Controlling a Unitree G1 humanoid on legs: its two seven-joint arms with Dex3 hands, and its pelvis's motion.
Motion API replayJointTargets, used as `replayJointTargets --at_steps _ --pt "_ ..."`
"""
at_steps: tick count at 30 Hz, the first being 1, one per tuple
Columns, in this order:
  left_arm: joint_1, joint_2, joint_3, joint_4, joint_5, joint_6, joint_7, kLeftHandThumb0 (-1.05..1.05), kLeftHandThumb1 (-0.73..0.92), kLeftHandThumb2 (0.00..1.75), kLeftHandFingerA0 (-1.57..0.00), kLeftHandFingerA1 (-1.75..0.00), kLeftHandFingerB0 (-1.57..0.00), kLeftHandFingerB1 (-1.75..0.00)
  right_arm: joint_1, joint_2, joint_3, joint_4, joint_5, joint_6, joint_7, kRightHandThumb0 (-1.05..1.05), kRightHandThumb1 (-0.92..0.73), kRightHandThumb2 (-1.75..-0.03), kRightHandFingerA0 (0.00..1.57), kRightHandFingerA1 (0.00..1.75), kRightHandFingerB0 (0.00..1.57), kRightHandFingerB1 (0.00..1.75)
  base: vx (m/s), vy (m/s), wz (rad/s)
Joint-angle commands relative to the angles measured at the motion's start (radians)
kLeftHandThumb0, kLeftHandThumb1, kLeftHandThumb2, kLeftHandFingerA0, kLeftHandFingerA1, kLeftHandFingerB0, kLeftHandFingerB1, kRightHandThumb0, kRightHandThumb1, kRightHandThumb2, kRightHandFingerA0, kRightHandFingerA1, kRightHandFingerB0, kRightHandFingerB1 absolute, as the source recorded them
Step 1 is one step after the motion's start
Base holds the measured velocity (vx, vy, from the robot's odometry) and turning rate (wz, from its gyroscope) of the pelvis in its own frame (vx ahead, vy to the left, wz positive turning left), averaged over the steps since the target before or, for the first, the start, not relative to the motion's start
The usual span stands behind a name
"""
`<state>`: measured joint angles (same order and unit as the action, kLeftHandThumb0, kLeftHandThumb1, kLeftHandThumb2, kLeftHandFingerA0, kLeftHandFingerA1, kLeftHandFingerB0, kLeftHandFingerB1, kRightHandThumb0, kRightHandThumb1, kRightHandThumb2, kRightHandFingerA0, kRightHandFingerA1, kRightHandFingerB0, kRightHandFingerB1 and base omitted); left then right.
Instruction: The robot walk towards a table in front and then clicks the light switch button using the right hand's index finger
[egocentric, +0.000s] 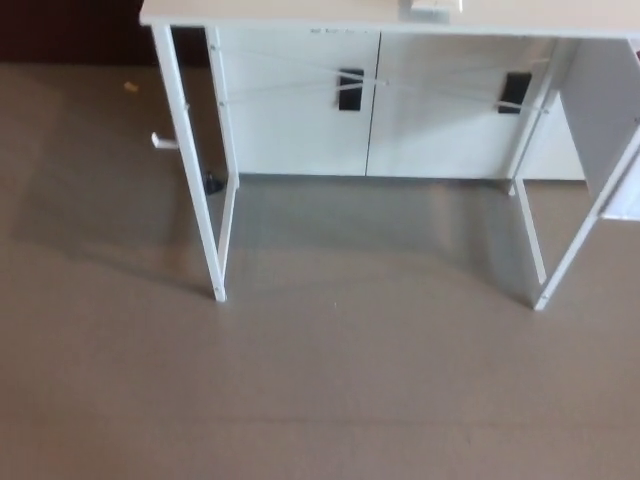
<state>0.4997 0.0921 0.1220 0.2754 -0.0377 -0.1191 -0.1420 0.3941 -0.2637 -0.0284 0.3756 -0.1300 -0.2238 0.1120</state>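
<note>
A white table (270, 12) with thin white legs stands ahead, its top edge running along the upper part of the head view. A small white box-like thing (433, 6), perhaps the light switch, lies on the top at the picture's upper edge, mostly cut off. Neither of my hands shows.
The front left table leg (192, 170) and front right leg (585, 235) reach the brown floor (300, 390). Behind the table stands a white cabinet (370, 110) with two black handles. A small white hook (162, 142) sticks out by the left leg.
</note>
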Motion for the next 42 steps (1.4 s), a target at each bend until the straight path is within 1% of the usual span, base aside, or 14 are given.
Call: replayJointTargets --at_steps 1,4,5,8,12,13,16,19,21,24,29,32,42 --pt "-0.005 0.017 -0.016 0.008 -0.003 0.032 -0.027 -0.21 0.65 0.6 -0.37 -0.37 -0.33 -0.33 -0.022 -0.022 -0.018 -0.007 0.007 0.015 0.0 -0.26 -0.6 -0.57 0.59 0.55 0.46 0.5 0.36 -0.321 0.61" --pt "0.021 0.052 -0.02 0.01 0.013 -0.004 -0.045 -0.18 0.65 0.59 -0.4 -0.39 -0.34 -0.33 -0.016 -0.029 -0.01 -0.024 -0.007 0.028 0.002 -0.28 -0.61 -0.57 0.59 0.55 0.46 0.51 0.34 -0.278 0.22" --pt "0.028 0.061 -0.019 0.006 0.013 -0.003 -0.05 -0.22 0.65 0.61 -0.4 -0.4 -0.33 -0.34 -0.014 -0.031 -0.007 -0.031 -0.008 0.031 0.006 -0.28 -0.61 -0.57 0.59 0.55 0.45 0.5 0.31 -0.119 0.06" --pt "0.044 0.072 -0.014 -0.007 -0.004 0.011 -0.058 -0.21 0.66 0.6 -0.39 -0.39 -0.33 -0.33 -0.009 -0.029 -0.005 -0.05 -0.009 0.045 0.005 -0.28 -0.61 -0.57 0.6 0.56 0.46 0.51 0.27 -0.048 -0.05" --pt "0.044 0.081 -0.015 -0.006 -0.005 0.01 -0.059 -0.22 0.64 0.6 -0.41 -0.41 -0.34 -0.34 -0.017 -0.031 -0.003 -0.045 -0.005 0.045 0.011 -0.29 -0.61 -0.57 0.59 0.55 0.46 0.5 0.24 0.066 -0.14" --pt "0.044 0.083 -0.017 -0.007 -0.001 0.004 -0.058 -0.19 0.63 0.58 -0.43 -0.4 -0.35 -0.33 -0.023 -0.031 -0.003 -0.04 -0.003 0.041 0.012 -0.28 -0.61 -0.57 0.59 0.56 0.46 0.51 0.32 0.119 -0.18" --pt "0.036 0.089 -0.023 0.008 0.013 -0.013 -0.048 -0.19 0.63 0.58 -0.43 -0.4 -0.36 -0.34 -0.031 -0.032 0.0 -0.042 -0.004 0.052 0.016 -0.28 -0.61 -0.57 0.59 0.56 0.46 0.5 0.31 0.219 -0.29" --pt "0.037 0.091 -0.028 0.009 0.012 -0.023 -0.05 -0.19 0.63 0.58 -0.43 -0.41 -0.36 -0.34 -0.024 -0.034 0.004 -0.047 -0.01 0.047 0.015 -0.26 -0.61 -0.57 0.59 0.56 0.46 0.51 0.26 0.161 -0.22" --pt "0.033 0.094 -0.032 0.016 0.021 -0.033 -0.043 -0.2 0.62 0.58 -0.46 -0.42 -0.38 -0.34 -0.029 -0.038 0.011 -0.036 -0.022 0.033 0.008 -0.27 -0.61 -0.57 0.61 0.56 0.47 0.51 0.26 0.082 0.07" --pt "0.03 0.101 -0.039 0.022 0.033 -0.042 -0.04 -0.2 0.62 0.58 -0.46 -0.42 -0.38 -0.34 -0.025 -0.037 0.012 -0.048 -0.02 0.048 0.011 -0.27 -0.61 -0.57 0.61 0.55 0.46 0.5 0.25 0.016 0.11" --pt "0.031 0.098 -0.039 0.026 0.022 -0.04 -0.043 -0.2 0.63 0.58 -0.46 -0.42 -0.37 -0.34 -0.03 -0.038 0.019 -0.03 -0.029 0.027 0.008 -0.27 -0.61 -0.57 0.62 0.56 0.48 0.52 0.27 -0.152 0.2" --pt "0.031 0.1 -0.043 0.03 0.034 -0.045 -0.037 -0.21 0.63 0.59 -0.47 -0.42 -0.39 -0.35 -0.027 -0.04 0.024 -0.047 -0.033 0.043 0.009 -0.27 -0.61 -0.57 0.62 0.55 0.48 0.51 0.35 -0.256 0.27" --pt "0.037 0.095 -0.052 0.021 0.045 -0.048 -0.022 -0.19 0.63 0.59 -0.5 -0.44 -0.43 -0.36 -0.024 -0.05 0.033 -0.058 -0.035 0.039 0.014 -0.28 -0.61 -0.57 0.62 0.56 0.49 0.51 0.19 -0.053 -0.08"
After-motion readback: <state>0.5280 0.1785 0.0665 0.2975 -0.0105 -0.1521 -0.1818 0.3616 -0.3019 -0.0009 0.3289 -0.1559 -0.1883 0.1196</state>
